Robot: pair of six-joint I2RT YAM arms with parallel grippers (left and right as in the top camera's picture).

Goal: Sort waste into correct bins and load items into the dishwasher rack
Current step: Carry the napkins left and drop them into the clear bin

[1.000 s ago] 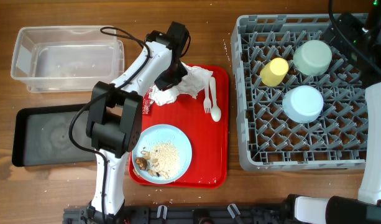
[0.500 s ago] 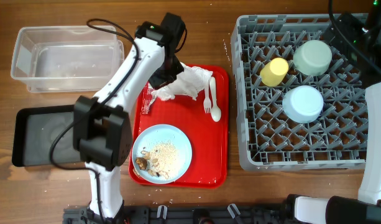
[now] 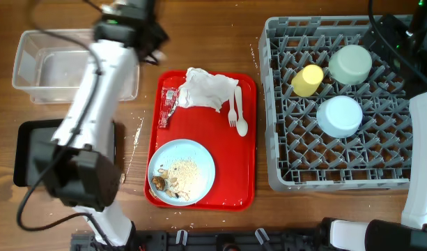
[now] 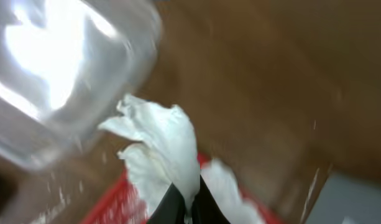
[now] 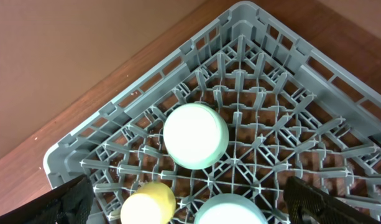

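My left gripper (image 4: pixel 187 200) is shut on a crumpled white napkin (image 4: pixel 168 140), held in the air near the corner of the clear tub (image 4: pixel 66 68). From overhead, that gripper (image 3: pixel 145 36) hovers by the tub's (image 3: pixel 60 70) far right end. Another napkin (image 3: pixel 206 90), the red-and-clear wrapper (image 3: pixel 167 109), the white fork and spoon (image 3: pixel 237 116) and the blue plate (image 3: pixel 199 162) with food scraps (image 3: pixel 180 174) lie on the red tray (image 3: pixel 248 178). My right gripper (image 5: pixel 187 190) hangs open above the grey rack (image 5: pixel 289 56), which holds the yellow cup (image 3: pixel 307 80), green bowl (image 3: pixel 350 64) and blue bowl (image 3: pixel 339 116).
The black tray (image 3: pixel 32 157) lies at the front left, partly under my left arm. Crumbs are scattered on the wood between it and the red tray. My right arm stands along the rack's right side.
My left gripper has risen off the red tray with a napkin and swung left and away toward the clear tub. One napkin stays on the tray. The right arm has not moved.
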